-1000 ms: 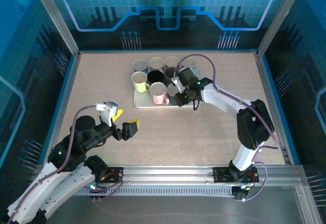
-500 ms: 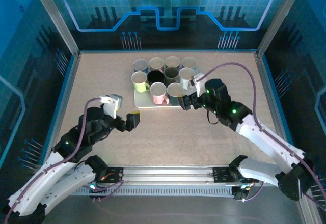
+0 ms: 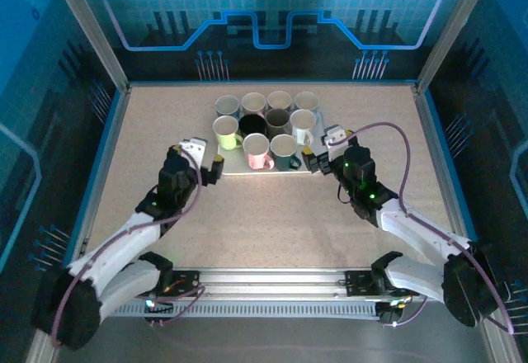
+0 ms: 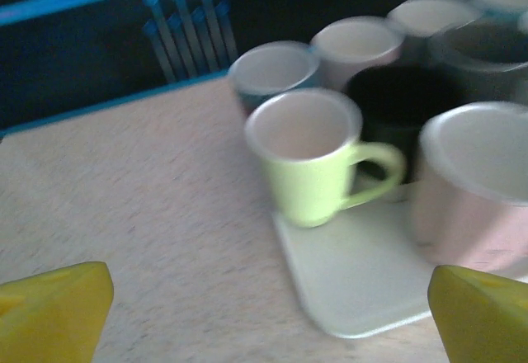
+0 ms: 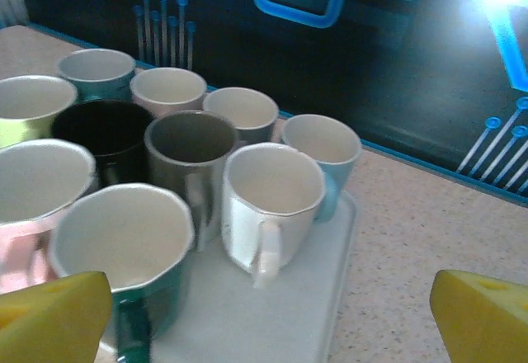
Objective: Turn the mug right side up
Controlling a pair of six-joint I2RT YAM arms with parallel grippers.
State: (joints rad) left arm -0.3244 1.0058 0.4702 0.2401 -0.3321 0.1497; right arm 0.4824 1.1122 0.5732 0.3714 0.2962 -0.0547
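The mug [image 5: 124,239] the task most likely means, judging by what sits closest to the right gripper [image 5: 264,313], is the dark teal one. It stands at the near right corner of the tray [image 5: 342,247], mouth up, with its handle turned toward that gripper, just beside the white mug [image 5: 268,202] behind it. Every other mug on the tray also shows an open mouth, so none looks inverted and the turning appears done. The right gripper hangs high just off that corner, its yellow fingers spread wide with nothing between them, a stance that suits a mug set down and let go. The left gripper [image 4: 268,309] is also spread wide and empty near the tray's near left corner. It faces the lime mug [image 4: 309,169] but touches nothing, so the cluster is undisturbed.
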